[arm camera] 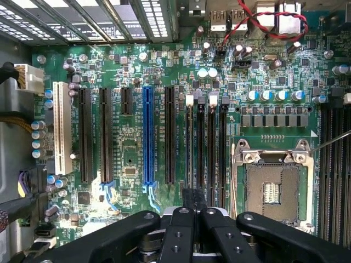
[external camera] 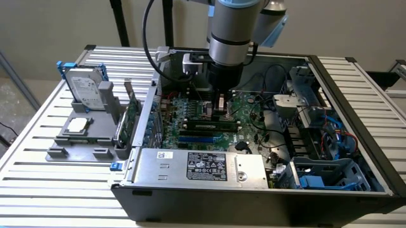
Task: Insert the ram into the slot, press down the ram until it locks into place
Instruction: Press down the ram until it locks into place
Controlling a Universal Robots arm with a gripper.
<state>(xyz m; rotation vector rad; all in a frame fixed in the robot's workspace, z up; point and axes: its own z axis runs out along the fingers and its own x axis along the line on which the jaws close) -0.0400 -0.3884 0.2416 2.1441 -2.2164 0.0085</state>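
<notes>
The ram (external camera: 211, 126), a long dark stick with a pale label, stands on edge in one of the black slots on the motherboard, just beyond the blue socket in the exterior view. My gripper (external camera: 221, 108) hangs right above it, nearer the end at the exterior view's right. In the wrist view the black fingers (arm camera: 181, 233) are shut together, and the gripper's tip (arm camera: 195, 200) sits over the near end of the parallel black slots (arm camera: 205, 142). Whether the tip touches the ram cannot be told. Which slot holds the ram is not clear in the wrist view.
The blue socket (arm camera: 148, 137) and the square metal CPU socket (arm camera: 271, 189) flank the slots. The open case's walls and silver power supply (external camera: 197, 166) hem in the board. A grey holder (external camera: 82, 137) with a hard drive (external camera: 85, 90) and an upright green card (external camera: 131, 114) stands outside.
</notes>
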